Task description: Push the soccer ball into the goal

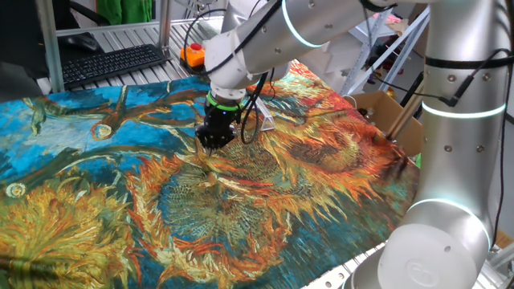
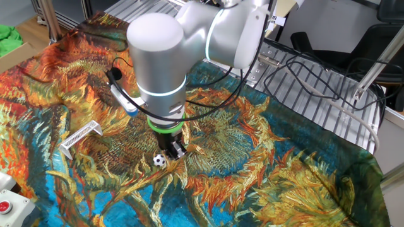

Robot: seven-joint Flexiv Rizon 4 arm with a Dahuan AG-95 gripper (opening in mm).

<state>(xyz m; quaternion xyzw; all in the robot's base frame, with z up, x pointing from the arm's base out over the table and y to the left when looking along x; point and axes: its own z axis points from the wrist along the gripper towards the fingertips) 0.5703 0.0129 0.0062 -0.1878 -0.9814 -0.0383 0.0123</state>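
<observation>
The soccer ball is a tiny white ball with black patches lying on the sunflower-print cloth. My gripper points straight down, its tips at cloth level just right of the ball, very close to it. The jaws look closed with nothing between them. The goal, a pale wedge frame, stands on the cloth well to the left of the ball. In the one fixed view my gripper hides the ball, and the goal shows behind it, partly crossed by a black cable.
A box with a red button sits at the lower left corner. An orange-topped box and a keyboard lie beyond the cloth's far edge. A cardboard box and cables on the metal rack flank the cloth.
</observation>
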